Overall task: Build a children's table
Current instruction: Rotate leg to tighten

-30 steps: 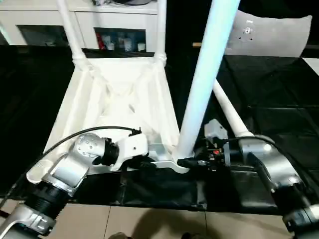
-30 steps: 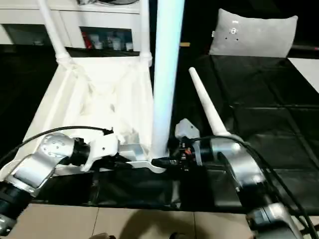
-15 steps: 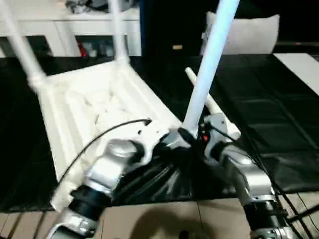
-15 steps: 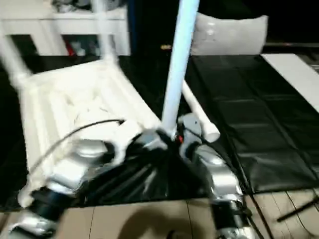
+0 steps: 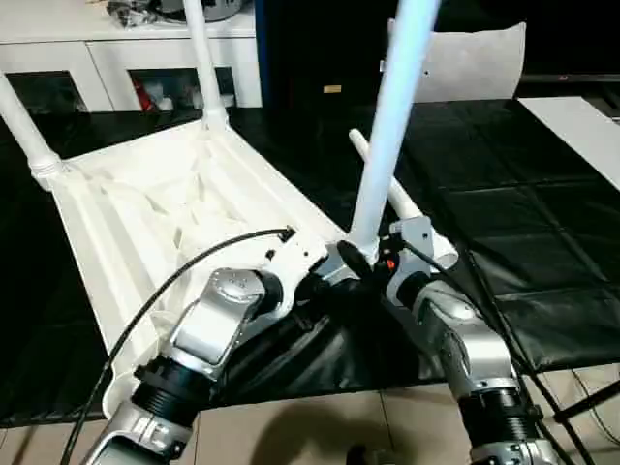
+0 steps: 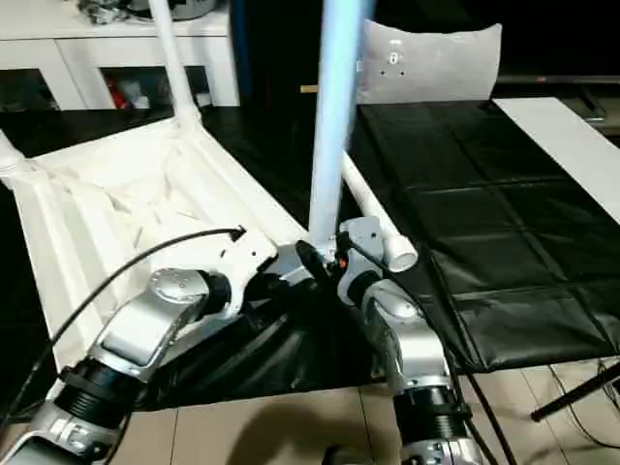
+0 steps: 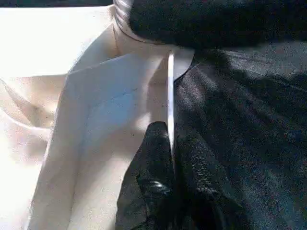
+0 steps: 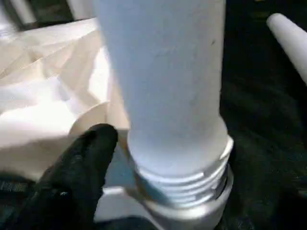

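The table top (image 5: 165, 213) lies upside down on black sheeting (image 5: 504, 194); its near corner shows between both grippers. One leg (image 5: 387, 126) stands in that corner socket, its upper end cut off. The left gripper (image 7: 170, 158) pinches the top's rim. The right gripper (image 8: 158, 158) straddles the leg's threaded base, one finger (image 8: 81, 167) visible, grip indeterminate.

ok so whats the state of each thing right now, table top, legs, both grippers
table top: upside down on the black mat, ribbed underside up
two far legs: standing in their corner sockets
near leg: upright in the near corner socket, threads still showing at its base
loose leg: lying on the mat, not fitted
left gripper: shut on the table top's thin rim
right gripper: at the near leg's base, jaws apart
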You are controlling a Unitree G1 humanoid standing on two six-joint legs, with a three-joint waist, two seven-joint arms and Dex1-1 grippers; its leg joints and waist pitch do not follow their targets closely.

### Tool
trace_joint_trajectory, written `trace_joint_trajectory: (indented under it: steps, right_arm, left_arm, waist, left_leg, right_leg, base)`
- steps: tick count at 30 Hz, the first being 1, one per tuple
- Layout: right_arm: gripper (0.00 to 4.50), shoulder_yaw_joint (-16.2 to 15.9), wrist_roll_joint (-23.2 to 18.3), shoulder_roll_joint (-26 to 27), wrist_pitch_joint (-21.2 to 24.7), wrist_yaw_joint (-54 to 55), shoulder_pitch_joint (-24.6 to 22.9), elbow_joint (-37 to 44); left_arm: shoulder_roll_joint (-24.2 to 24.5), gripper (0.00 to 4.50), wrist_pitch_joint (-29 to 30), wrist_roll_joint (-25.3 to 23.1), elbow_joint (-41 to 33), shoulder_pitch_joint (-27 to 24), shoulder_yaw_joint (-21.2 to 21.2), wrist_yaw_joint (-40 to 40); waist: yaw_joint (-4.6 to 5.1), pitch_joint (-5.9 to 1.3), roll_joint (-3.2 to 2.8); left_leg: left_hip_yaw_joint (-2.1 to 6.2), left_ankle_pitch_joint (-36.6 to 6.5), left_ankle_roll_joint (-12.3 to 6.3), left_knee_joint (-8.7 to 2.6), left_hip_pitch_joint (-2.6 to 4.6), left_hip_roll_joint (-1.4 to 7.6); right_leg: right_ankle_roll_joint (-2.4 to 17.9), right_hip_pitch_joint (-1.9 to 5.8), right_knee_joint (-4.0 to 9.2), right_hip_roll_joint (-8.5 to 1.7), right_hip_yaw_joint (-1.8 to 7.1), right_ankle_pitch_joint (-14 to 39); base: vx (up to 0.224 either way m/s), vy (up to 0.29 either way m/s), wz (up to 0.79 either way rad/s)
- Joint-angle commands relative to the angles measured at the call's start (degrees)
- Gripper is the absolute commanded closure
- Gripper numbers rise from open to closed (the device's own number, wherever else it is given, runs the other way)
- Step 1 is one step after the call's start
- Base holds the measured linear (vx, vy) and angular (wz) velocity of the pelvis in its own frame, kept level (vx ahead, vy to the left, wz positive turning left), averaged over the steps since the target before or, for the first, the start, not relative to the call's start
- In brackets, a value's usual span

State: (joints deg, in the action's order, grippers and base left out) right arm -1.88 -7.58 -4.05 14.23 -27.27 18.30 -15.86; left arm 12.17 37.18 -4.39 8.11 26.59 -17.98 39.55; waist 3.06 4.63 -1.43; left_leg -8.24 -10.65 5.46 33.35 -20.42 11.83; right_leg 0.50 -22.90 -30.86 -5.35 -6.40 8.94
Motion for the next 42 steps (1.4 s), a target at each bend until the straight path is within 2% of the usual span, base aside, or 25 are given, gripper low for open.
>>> trace_joint_trajectory:
  steps: [1, 2, 6, 7, 10, 11, 12, 14, 15, 18, 20, 21, 24, 27, 28, 32, 34, 36, 37, 42]
  right_arm:
    - [0.38, -4.4, -0.8, -0.6, 1.6, -6.2, -2.6, 0.6]
    - [0.17, -4.1, -1.1, -1.3, 1.7, -6.8, -3.1, 1.4]
    - [0.06, -2.6, -3.0, -4.7, 1.5, -9.8, -5.3, 5.3]
    - [0.06, -1.8, -4.0, -5.8, 1.6, -11.1, -6.0, 6.7]
    - [0.06, -0.3, -6.0, -9.3, 0.6, -14.9, -7.0, 9.5]
    - [0.06, -0.1, -6.3, -9.9, 0.3, -15.7, -7.1, 9.8]
    - [0.06, 0.1, -6.5, -12.5, 0.0, -18.7, -7.1, 10.5]
    - [0.06, 0.0, -6.3, -13.5, -0.3, -19.8, -7.0, 10.5]
    - [0.06, -0.2, -5.9, -14.7, -0.7, -21.0, -6.6, 10.3]
    - [0.06, -2.5, -4.3, -19.8, -4.5, -27.1, -3.8, 8.6]
    - [0.06, -3.7, -3.7, -21.3, -5.6, -29.4, -2.2, 7.4]
    - [0.06, -4.1, -3.5, -21.7, -5.8, -29.9, -1.8, 7.1]
    - [0.06, -6.9, -0.8, -22.8, -9.5, -33.1, 1.2, 3.6]
    - [0.06, -7.6, -0.9, -22.7, -10.0, -34.9, 2.5, 2.3]
    - [0.06, -8.0, -1.5, -22.7, -9.8, -36.1, 3.2, 1.5]
    - [0.06, -10.7, -2.7, -23.1, -8.7, -41.7, 5.6, -0.6]
    - [0.40, -11.3, -2.4, -22.7, -9.3, -42.9, 6.6, -2.1]
    - [0.40, -11.4, -2.2, -22.5, -9.6, -43.0, 7.0, -2.8]
    - [0.59, -11.4, -2.3, -22.3, -9.6, -43.2, 7.2, -3.2]
    - [0.88, -11.7, -2.9, -21.9, -9.4, -45.2, 8.2, -4.8]
  left_arm:
    - [1.6, 4.50, -2.9, -0.5, 0.2, 2.2, 1.2, -0.2]
    - [2.3, 4.50, -3.5, -0.4, 0.3, 2.1, 1.0, 0.6]
    - [5.0, 4.50, -6.1, 0.5, 0.7, 1.6, 0.2, 4.1]
    - [5.9, 4.50, -7.2, 0.7, 0.8, 1.4, -0.2, 5.5]
    - [8.5, 4.50, -9.7, 0.8, 1.7, 0.9, -1.4, 9.3]
    - [9.1, 4.50, -10.1, 0.7, 1.9, 0.8, -1.8, 10.1]
    - [11.0, 4.50, -12.7, 0.5, 2.6, 0.7, -3.1, 12.9]
    - [11.7, 4.50, -14.2, 0.6, 3.0, 0.6, -3.5, 14.2]
    - [12.3, 4.50, -15.1, 0.9, 3.3, 0.6, -3.8, 15.6]
    - [15.4, 4.50, -21.9, 1.7, 5.1, 0.7, -5.4, 22.3]
    - [16.3, 4.50, -24.5, 2.0, 5.7, 0.8, -5.8, 24.6]
    - [16.5, 4.50, -25.2, 2.1, 5.9, 0.9, -6.0, 25.1]
    - [17.1, 4.50, -27.7, 3.4, 6.1, 0.9, -6.2, 28.2]
    - [17.6, 4.50, -28.8, 3.9, 5.9, 0.9, -6.6, 30.2]
    - [17.8, 4.50, -29.5, 4.1, 6.0, 0.9, -6.8, 31.1]
    - [18.1, 4.50, -31.4, 4.6, 6.3, 1.1, -7.2, 33.4]
    - [18.2, 4.50, -32.1, 4.5, 6.7, 1.3, -7.4, 34.3]
    - [18.2, 4.50, -32.4, 4.3, 6.9, 1.4, -7.5, 34.7]
    - [18.3, 4.50, -32.5, 4.3, 6.9, 1.5, -7.5, 34.8]
    - [18.6, 4.50, -33.0, 4.4, 7.0, 1.5, -7.7, 35.6]
  waist:
    - [-0.11, -2.93, -0.34]
    - [-0.09, -2.91, -0.22]
    - [-0.18, -3.28, -0.18]
    - [-0.61, -3.52, -0.33]
    - [-1.22, -3.98, -0.28]
    - [-1.55, -4.08, -0.16]
    - [-2.07, -4.14, -0.29]
    - [-2.49, -4.16, -0.10]
    - [-2.79, -4.24, -0.21]
    - [-3.61, -4.58, -0.07]
    - [-3.73, -4.49, -0.25]
    - [-3.75, -4.44, -0.13]
    - [-4.10, -4.35, -0.12]
    - [-4.78, -4.38, -0.06]
    - [-4.89, -4.36, -0.10]
    - [-4.89, -4.25, 0.03]
    - [-5.10, -4.26, 0.17]
    - [-5.11, -4.25, 0.20]
    - [-5.12, -4.27, 0.20]
    - [-5.14, -4.62, 0.25]
  left_leg:
    - [0.04, -25.3, -3.00, -4.77, -0.07, 0.33]
    - [0.05, -24.8, -3.15, -4.84, -0.34, 0.30]
    - [-0.02, -22.4, -3.51, -4.76, -0.64, 0.37]
    - [-0.38, -20.4, -4.21, -4.56, -0.17, 0.53]
    - [-0.71, -16.1, -5.11, -4.41, -0.34, 0.82]
    - [-0.79, -14.5, -5.58, -4.33, -0.49, 0.78]
    - [-0.91, -13.2, -6.05, -4.14, -0.43, 0.77]
    - [-1.15, -11.0, -6.29, -3.90, -0.56, 0.60]
    - [-1.19, -10.0, -6.28, -3.78, -0.48, 0.60]
    - [-1.19, -7.9, -6.88, -3.63, -0.44, 0.62]
    - [-1.27, -8.0, -6.81, -3.66, -0.24, 0.76]
    - [-1.24, -8.4, -6.84, -3.68, -0.29, 0.73]
    - [-1.40, -10.5, -5.48, -3.73, -0.02, 0.79]
    - [-1.49, -11.1, -5.14, -3.71, 0.23, 0.86]
    - [-1.40, -11.2, -5.03, -3.79, 0.09, 0.86]
    - [-1.42, -13.0, -4.68, -3.69, 0.05, 0.77]
    - [-1.42, -12.7, -4.52, -3.68, 0.09, 0.80]
    - [-1.40, -12.8, -4.37, -3.68, 0.06, 0.81]
    - [-1.40, -12.6, -4.28, -3.68, 0.03, 0.80]
    - [-1.39, -11.0, -4.66, -3.54, -0.01, 0.87]
  right_leg:
    - [6.3, 2.27, 4.39, -2.35, 1.64, 29.0]
    - [6.4, 2.48, 4.39, -2.28, 1.65, 28.5]
    - [7.0, 2.70, 4.03, -2.44, 1.92, 27.0]
    - [8.3, 2.39, 3.87, -2.40, 2.29, 24.5]
    - [10.9, 2.66, 2.94, -2.25, 2.62, 17.9]
    - [11.8, 2.88, 2.65, -2.20, 2.60, 16.1]
    - [12.0, 2.88, 2.46, -2.20, 2.66, 15.3]
    - [12.5, 2.98, 2.10, -2.27, 2.90, 13.9]
    - [12.9, 3.04, 1.88, -2.31, 2.97, 13.3]
    - [13.5, 3.26, 1.45, -2.22, 2.90, 11.2]
    - [13.8, 3.14, 1.27, -2.16, 3.02, 11.1]
    - [13.7, 3.14, 1.31, -2.09, 2.98, 11.6]
    - [13.6, 2.94, 1.41, -2.17, 3.12, 14.6]
    - [13.4, 2.84, 1.41, -2.21, 3.39, 15.7]
    - [13.7, 2.93, 1.14, -2.11, 3.42, 14.6]
    - [13.0, 2.93, 1.36, -2.12, 3.36, 17.5]
    - [12.4, 2.85, 1.41, -2.15, 3.39, 18.9]
    - [12.1, 2.77, 1.46, -2.15, 3.36, 19.6]
    - [12.0, 2.81, 1.52, -2.15, 3.38, 19.6]
    - [13.1, 2.96, 1.00, -2.09, 3.41, 16.2]
  base:
    - [0.000, 0.000, 0.00]
    - [0.000, 0.000, 0.00]
    - [0.000, 0.000, 0.00]
    - [0.000, 0.000, 0.00]
    - [0.052, -0.017, 0.07]
    - [0.000, 0.000, 0.00]
    - [0.000, 0.000, 0.00]
    - [0.000, 0.000, 0.00]
    - [0.000, 0.000, 0.00]
    - [0.000, 0.000, 0.00]
    - [0.000, 0.000, 0.00]
    - [0.000, 0.000, 0.00]
    - [0.000, 0.000, 0.00]
    - [0.000, 0.000, 0.00]
    - [0.000, 0.000, 0.00]
    - [0.000, 0.000, 0.00]
    - [0.000, 0.000, 0.00]
    - [0.000, 0.000, 0.00]
    - [0.000, 0.000, 0.00]
    - [0.000, 0.000, 0.00]
